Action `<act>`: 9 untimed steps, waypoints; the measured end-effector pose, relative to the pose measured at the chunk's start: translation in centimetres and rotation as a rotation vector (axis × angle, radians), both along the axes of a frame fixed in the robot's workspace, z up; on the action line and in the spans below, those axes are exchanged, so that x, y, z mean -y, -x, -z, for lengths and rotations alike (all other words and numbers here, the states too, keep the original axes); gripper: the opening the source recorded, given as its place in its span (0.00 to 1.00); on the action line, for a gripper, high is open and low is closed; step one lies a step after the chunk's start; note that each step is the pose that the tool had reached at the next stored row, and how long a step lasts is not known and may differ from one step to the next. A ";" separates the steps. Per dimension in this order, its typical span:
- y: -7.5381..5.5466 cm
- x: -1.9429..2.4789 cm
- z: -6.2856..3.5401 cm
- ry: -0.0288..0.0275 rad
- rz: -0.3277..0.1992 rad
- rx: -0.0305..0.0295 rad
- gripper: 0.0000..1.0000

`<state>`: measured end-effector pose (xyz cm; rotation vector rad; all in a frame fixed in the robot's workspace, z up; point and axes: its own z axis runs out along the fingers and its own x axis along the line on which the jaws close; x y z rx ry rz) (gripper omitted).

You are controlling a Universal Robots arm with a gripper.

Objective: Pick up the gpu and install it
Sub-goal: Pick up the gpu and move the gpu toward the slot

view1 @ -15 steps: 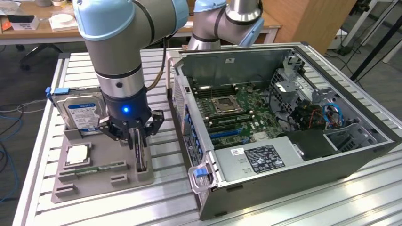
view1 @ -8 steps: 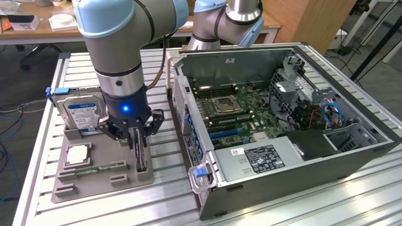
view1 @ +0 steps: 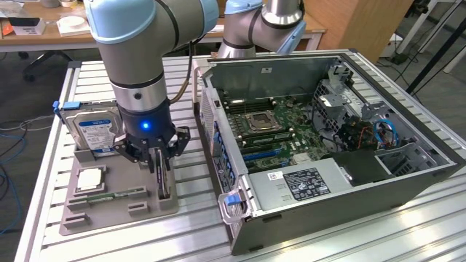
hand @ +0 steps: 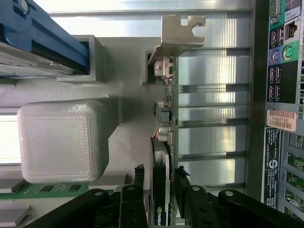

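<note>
The open computer case [view1: 328, 136] lies on its side, mainboard up to receive a card, and beside it the grey holder tray [view1: 109, 194] props the gpu [hand: 164, 142] edge-up so the gripper [view1: 160, 158], jaws partly open, straddles it.

gpu [hand: 164, 142] | dark card, silvery bracket | edge-on, seemingly upright in holder
</note>
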<state>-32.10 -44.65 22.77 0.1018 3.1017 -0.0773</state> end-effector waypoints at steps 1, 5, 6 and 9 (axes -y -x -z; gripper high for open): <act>0.0 -0.07 0.00 -0.0001 0.000 0.0000 0.39; 0.0 -0.07 0.00 -0.0002 0.000 -0.0001 0.39; 0.0 -0.07 0.00 -0.0001 0.000 0.0000 0.39; 0.0 -0.07 0.00 -0.0001 0.000 -0.0001 0.37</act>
